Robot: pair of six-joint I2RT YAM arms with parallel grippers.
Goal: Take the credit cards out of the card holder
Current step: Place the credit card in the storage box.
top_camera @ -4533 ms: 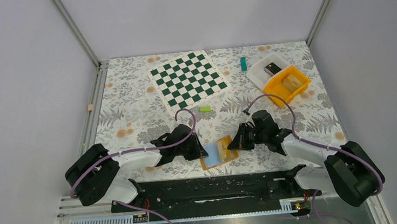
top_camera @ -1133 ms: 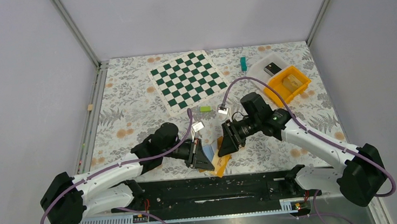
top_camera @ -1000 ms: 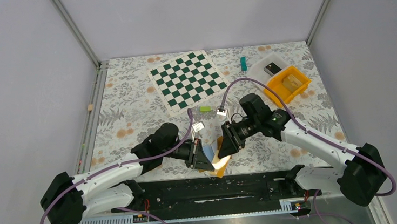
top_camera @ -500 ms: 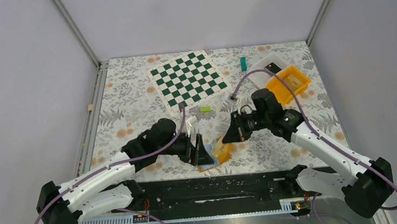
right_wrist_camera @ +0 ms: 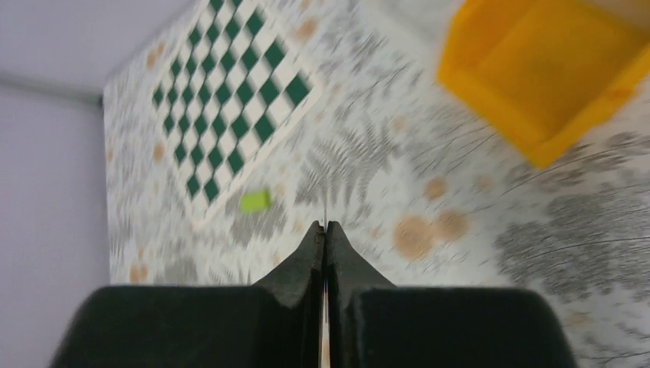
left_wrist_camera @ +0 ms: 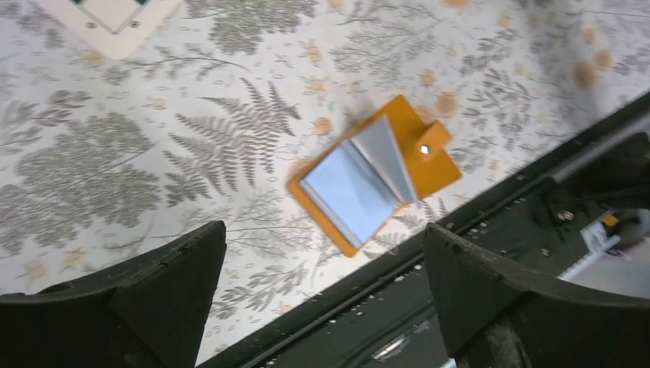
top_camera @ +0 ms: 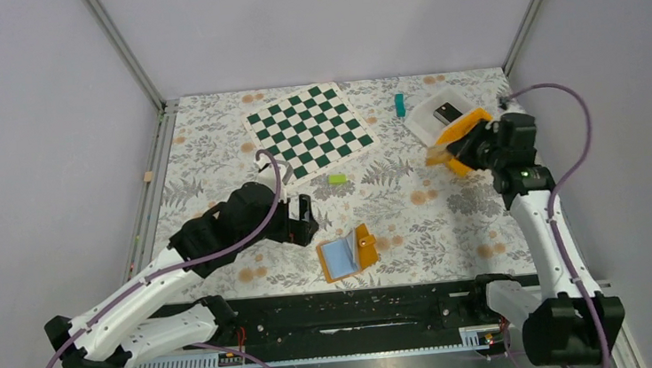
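The card holder (top_camera: 347,253) lies open at the table's (top_camera: 217,202) near edge, credit cards (top_camera: 339,257) inside. The left gripper (top_camera: 305,220) gapes empty beside it. The right gripper (top_camera: 455,149), by the orange bin (right_wrist_camera: 552,84), pinches a thin card (right_wrist_camera: 325,213).

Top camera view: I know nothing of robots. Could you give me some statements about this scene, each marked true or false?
1. The card holder lies open on the table. True.
2. The left gripper is clamped on it. False: it is open and apart from it.
3. A light-blue card shows inside the holder. True.
4. The right gripper hangs over the chessboard. False: it is over by the orange bin.
5. The right gripper is open. False: it is shut on something thin seen edge-on, likely a card.
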